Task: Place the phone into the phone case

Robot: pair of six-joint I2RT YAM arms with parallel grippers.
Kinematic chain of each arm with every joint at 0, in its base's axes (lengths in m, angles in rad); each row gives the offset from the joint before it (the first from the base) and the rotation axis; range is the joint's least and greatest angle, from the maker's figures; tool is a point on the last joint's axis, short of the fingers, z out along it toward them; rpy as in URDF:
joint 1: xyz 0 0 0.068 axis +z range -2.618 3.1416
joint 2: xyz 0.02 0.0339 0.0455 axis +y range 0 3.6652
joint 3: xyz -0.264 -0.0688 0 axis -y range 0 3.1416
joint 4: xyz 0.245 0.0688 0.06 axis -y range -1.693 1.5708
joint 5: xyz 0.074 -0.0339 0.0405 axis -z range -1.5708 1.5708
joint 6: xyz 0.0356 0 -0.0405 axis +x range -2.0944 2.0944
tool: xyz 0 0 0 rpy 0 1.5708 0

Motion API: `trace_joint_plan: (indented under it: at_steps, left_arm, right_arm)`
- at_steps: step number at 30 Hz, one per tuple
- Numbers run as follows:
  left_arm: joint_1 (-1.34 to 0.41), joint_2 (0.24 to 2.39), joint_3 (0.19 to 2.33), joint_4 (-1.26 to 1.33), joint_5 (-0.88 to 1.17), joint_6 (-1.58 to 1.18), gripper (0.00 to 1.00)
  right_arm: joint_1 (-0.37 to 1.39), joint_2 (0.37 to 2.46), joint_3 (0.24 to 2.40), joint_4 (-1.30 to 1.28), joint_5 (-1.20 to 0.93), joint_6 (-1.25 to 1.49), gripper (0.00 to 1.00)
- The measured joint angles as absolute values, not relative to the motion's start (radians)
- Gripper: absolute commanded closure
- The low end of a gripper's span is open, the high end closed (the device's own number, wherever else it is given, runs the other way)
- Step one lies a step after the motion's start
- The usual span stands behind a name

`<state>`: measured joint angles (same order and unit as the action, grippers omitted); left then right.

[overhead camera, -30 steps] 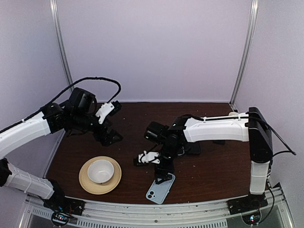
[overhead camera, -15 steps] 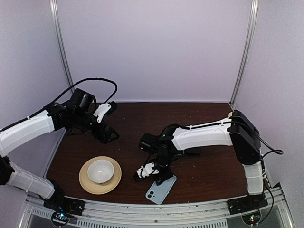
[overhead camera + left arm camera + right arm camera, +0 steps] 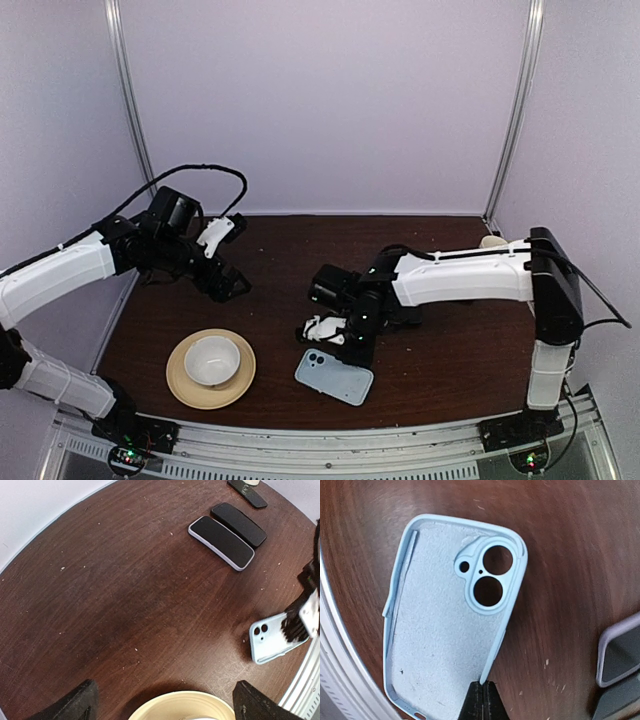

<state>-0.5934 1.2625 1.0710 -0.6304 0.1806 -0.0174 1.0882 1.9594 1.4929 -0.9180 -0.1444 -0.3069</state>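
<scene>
From overhead my right arm (image 3: 460, 275) hides the phone. Only the left wrist view shows it (image 3: 238, 524) whole, flat at the far side of the worktop (image 3: 125, 580), just beside a pale-rimmed dark slab (image 3: 221, 542). A third dark item (image 3: 247, 492) at the frame edge I can't identify. The phone case (image 3: 440, 630), light blue, lies inside-up near the worktop's near edge, with the right tool (image 3: 482, 699) pinched together on its side wall. The left tool (image 3: 165, 707) hangs with its fingers wide apart. A plate (image 3: 180, 696) shows between them, mostly cut off. The wood is dark and speckled, the walls (image 3: 320, 100) pale lilac.
</scene>
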Motion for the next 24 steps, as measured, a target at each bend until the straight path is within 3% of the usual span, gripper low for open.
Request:
trace_joint_plan:
  at_steps: [11,24]
  left_arm:
    - [-0.59,1.286,1.072,-0.656,0.199,-0.025,0.02]
    - [-0.59,1.286,1.072,-0.659,0.203,-0.026,0.02]
  right_arm:
    - [1.06,1.542,0.895,-0.714,-0.062,0.724,1.0]
    - [1.071,1.525,0.807,-0.539,-0.046,1.087,1.0]
